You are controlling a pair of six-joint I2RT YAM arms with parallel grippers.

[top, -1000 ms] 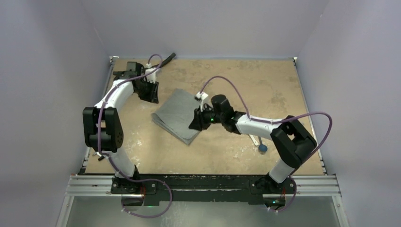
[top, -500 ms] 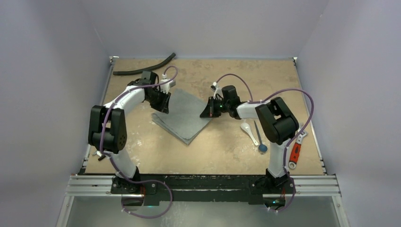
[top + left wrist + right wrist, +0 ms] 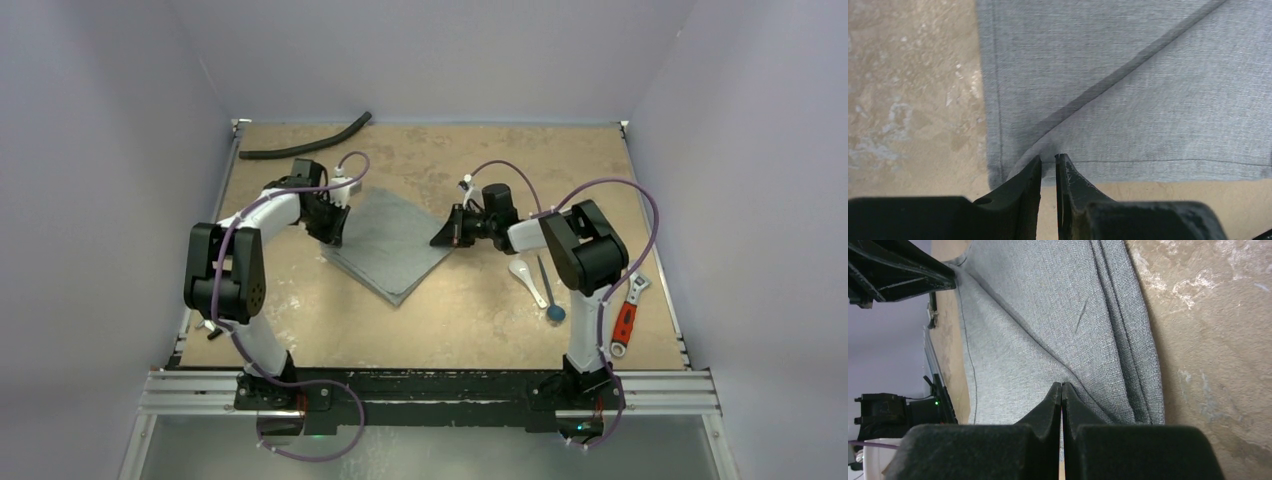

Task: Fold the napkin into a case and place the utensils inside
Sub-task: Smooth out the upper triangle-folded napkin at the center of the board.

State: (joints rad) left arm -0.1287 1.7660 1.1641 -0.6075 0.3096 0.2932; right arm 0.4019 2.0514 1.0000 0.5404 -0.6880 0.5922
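The grey napkin (image 3: 390, 245) lies folded in layers at the table's middle, one corner pointing toward the arms. My left gripper (image 3: 335, 235) is at its left corner; in the left wrist view its jaws (image 3: 1048, 159) stand almost together, pinching the hemmed edge of the napkin (image 3: 1148, 100). At the right corner my right gripper (image 3: 441, 240) is shut, and creases in the napkin (image 3: 1048, 315) run into its tips (image 3: 1062, 385). The white spoon (image 3: 525, 276) and the dark stick with a blue end (image 3: 555, 313) lie to the right of the napkin, beside the right arm.
A red-handled wrench (image 3: 624, 322) lies near the right edge. A black curved hose (image 3: 300, 143) rests along the back left. The left gripper's body (image 3: 898, 270) shows at the top left of the right wrist view.
The left gripper moved down and slightly forward at the napkin's left corner and narrowed. The right gripper moved back to the right corner and shut, uncovering the spoon and wrench.
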